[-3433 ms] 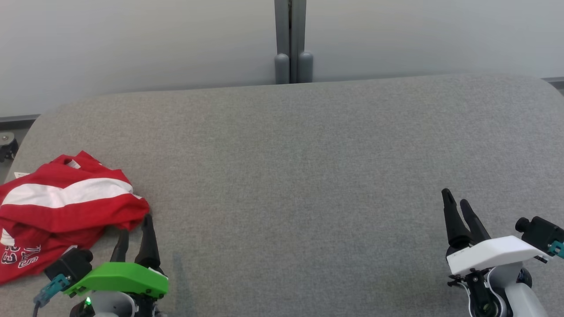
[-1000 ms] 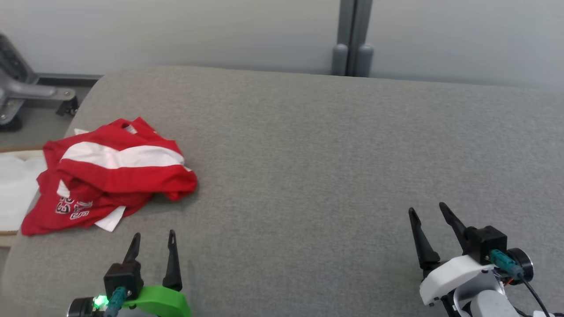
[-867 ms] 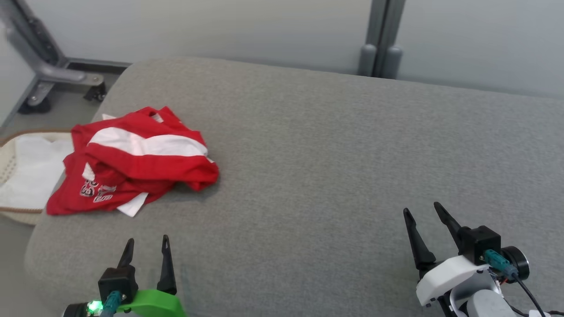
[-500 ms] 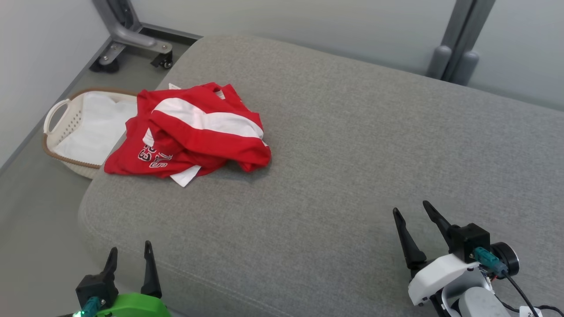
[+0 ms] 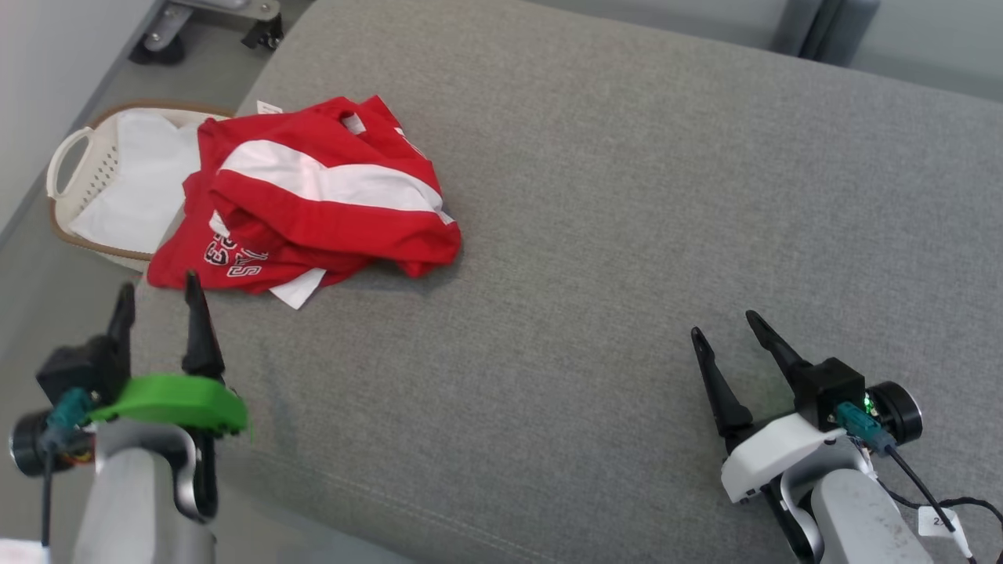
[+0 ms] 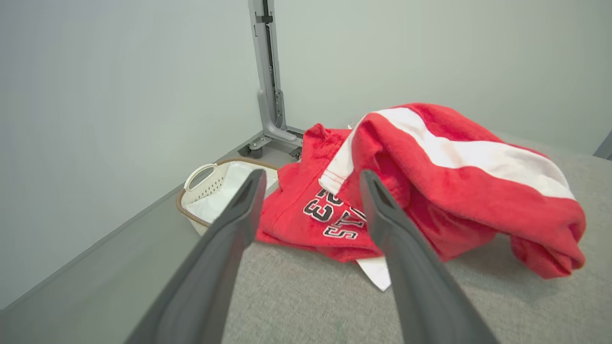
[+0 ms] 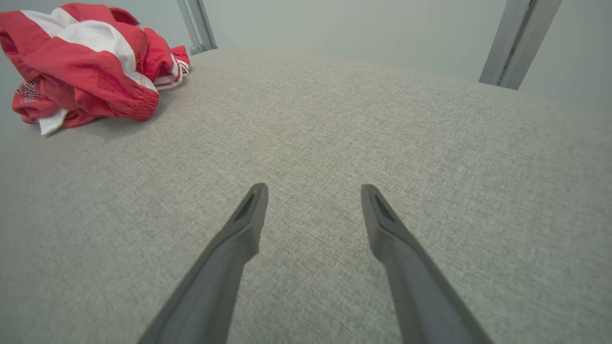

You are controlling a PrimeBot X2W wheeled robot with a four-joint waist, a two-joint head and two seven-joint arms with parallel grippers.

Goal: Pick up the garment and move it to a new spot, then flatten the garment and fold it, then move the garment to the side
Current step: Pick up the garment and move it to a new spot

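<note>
Turning left, the robot's head now takes in a white basket (image 5: 66,149) on the floor, and the left gripper (image 5: 157,282) has risen to point at the red-and-white garment (image 5: 329,196), which lies crumpled at the left edge of the grey tabletop (image 5: 627,196). Its jaws stand released and empty, just short of the cloth. The right gripper (image 5: 722,324), jaws likewise released, hovers well apart. The pickup looks about to begin.

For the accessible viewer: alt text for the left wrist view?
A crumpled red garment with a white stripe lies on a grey padded surface, just beyond the open left gripper. A white basket sits on the floor beside it.
</note>
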